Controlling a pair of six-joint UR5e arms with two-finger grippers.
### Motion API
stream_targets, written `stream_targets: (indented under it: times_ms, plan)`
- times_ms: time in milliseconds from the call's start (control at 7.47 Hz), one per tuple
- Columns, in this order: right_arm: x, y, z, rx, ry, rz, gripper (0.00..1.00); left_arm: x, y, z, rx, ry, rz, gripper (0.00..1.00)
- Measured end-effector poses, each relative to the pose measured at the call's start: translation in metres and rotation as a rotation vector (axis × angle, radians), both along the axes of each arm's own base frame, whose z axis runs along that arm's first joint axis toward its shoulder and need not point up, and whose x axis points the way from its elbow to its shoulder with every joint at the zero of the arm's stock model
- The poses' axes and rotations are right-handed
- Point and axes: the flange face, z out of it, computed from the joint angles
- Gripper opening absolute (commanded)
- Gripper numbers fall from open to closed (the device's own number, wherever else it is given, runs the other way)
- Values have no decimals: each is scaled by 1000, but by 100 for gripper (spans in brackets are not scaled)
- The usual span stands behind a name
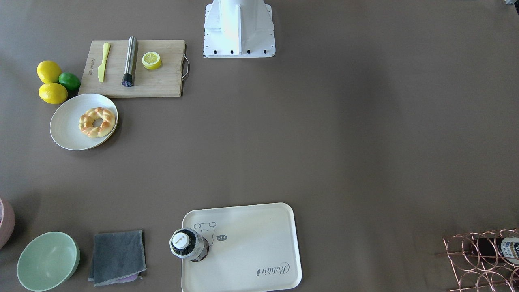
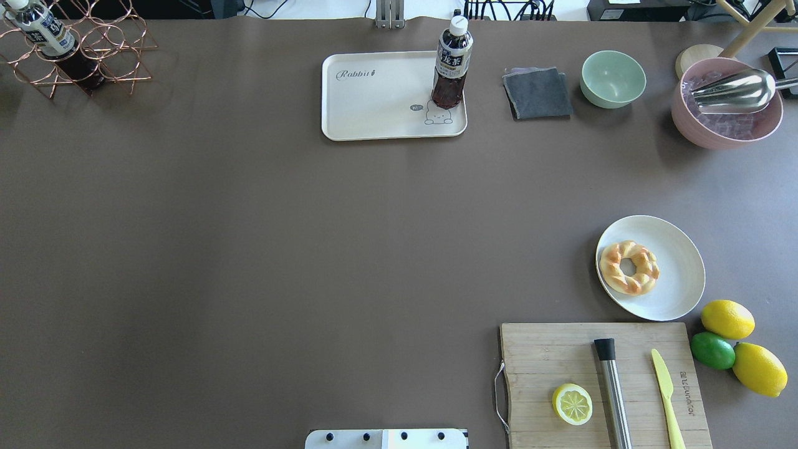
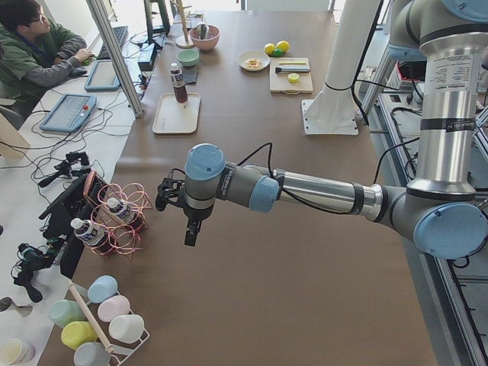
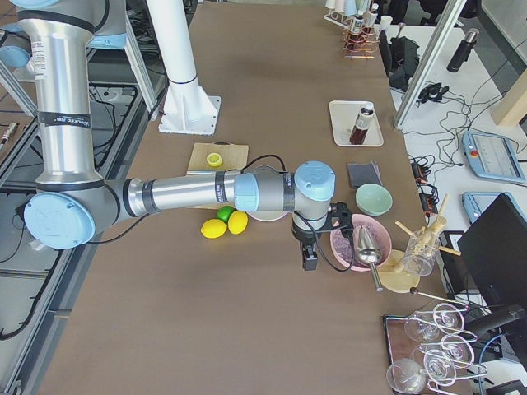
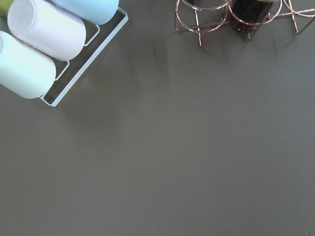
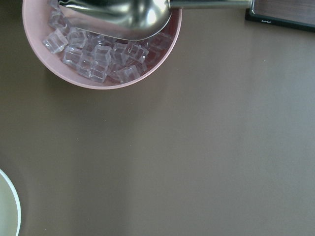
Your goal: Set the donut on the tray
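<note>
Reading the overhead view from its left edge, I have a copper wire rack (image 2: 93, 56) in the upper left corner, its rings cradling a dark bottle (image 2: 47, 34) laid on a slant. At upper centre lies the tray (image 2: 374, 106), smooth, cream-white and rectangular with rounded corners. It has "Rabbit" script at its left end and a bear drawing at its right, where an upright drink bottle (image 2: 451, 65) of dark liquid stands. Further right come a folded grey cloth (image 2: 537, 93), a matte mint-green bowl (image 2: 613, 78) and a pink bowl (image 2: 726, 134) of clear ice cubes with a shiny steel scoop (image 2: 732, 90) resting in it. The donut (image 2: 628, 267), a braided golden ring with orange-brown glazed patches, lies on the left part of a round white plate (image 2: 676, 274) at middle right, well apart from the tray. Below the plate, a wooden cutting board (image 2: 542, 362) carries a halved lemon (image 2: 572, 403), a brushed steel rod (image 2: 613, 390) with a black tip, possibly a muddler, and a pale yellow knife (image 2: 667, 393). Two lemons and a lime (image 2: 712, 350) sit touching off its right corner. I see the left gripper (image 3: 190, 235) only from the left side view, hanging over bare brown table near the rack. The right gripper (image 4: 310, 262) shows only from the right side, beside the pink bowl. I cannot tell whether either is spread or pressed together.
</note>
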Motion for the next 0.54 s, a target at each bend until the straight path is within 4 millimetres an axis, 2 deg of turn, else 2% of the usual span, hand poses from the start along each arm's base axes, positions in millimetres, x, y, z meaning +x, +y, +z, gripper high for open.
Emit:
stream_targets:
  times_ms: [268,535]
  plan:
    - [-19,4,-1,5,-50,-24,100,7,6,11,75,17,14,99]
    - [-68,-3,-9,-31,-57,4,99,13,8,19,112,16,33,99]
